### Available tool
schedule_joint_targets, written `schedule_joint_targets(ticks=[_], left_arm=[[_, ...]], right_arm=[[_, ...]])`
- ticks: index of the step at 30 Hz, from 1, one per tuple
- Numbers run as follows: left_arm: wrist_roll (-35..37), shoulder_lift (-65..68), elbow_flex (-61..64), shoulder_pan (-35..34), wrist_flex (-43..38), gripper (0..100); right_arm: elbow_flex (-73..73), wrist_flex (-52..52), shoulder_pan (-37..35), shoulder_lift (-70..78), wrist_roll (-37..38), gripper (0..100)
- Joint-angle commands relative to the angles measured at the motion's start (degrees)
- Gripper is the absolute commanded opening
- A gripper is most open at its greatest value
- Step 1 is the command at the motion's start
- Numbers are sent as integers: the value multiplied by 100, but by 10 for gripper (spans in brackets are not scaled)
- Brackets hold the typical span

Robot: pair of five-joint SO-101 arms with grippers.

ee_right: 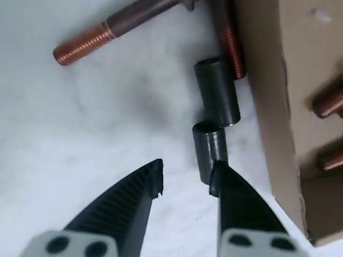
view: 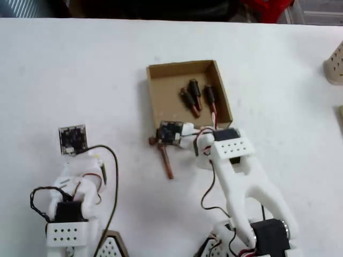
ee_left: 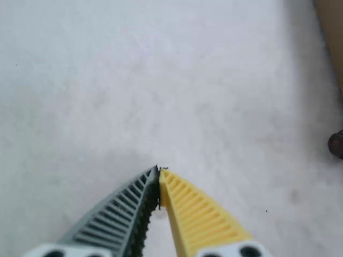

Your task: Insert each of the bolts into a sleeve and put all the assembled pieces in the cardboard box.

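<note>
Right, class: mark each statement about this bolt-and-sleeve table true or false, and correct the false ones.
1. Three assembled pieces lie in the cardboard box. True.
2. The left claw is wide open. False: it is shut, over bare table.
3. Two sleeves lie on the table outside the box. True.
4. The right claw holds a bolt. False: it is open and empty, by the nearer sleeve; two bolts lie loose on the table.
</note>
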Motion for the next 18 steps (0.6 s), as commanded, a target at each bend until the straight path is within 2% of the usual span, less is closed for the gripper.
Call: schedule_joint_targets(ticks=[1, 4, 12, 18], left_arm=[[-53, -48, -26, -48, -53, 23], [-53, -48, -26, -48, -53, 23], [-53, -48, -26, -48, -53, 23], [-53, -48, -26, -48, -53, 23]], right_arm=[[9, -215, 75, -189, 352, 137], [35, -365, 75, -127, 571, 137], [26, -1209, 92, 1024, 571, 135], [-193, -1165, 277, 1209, 580, 134]])
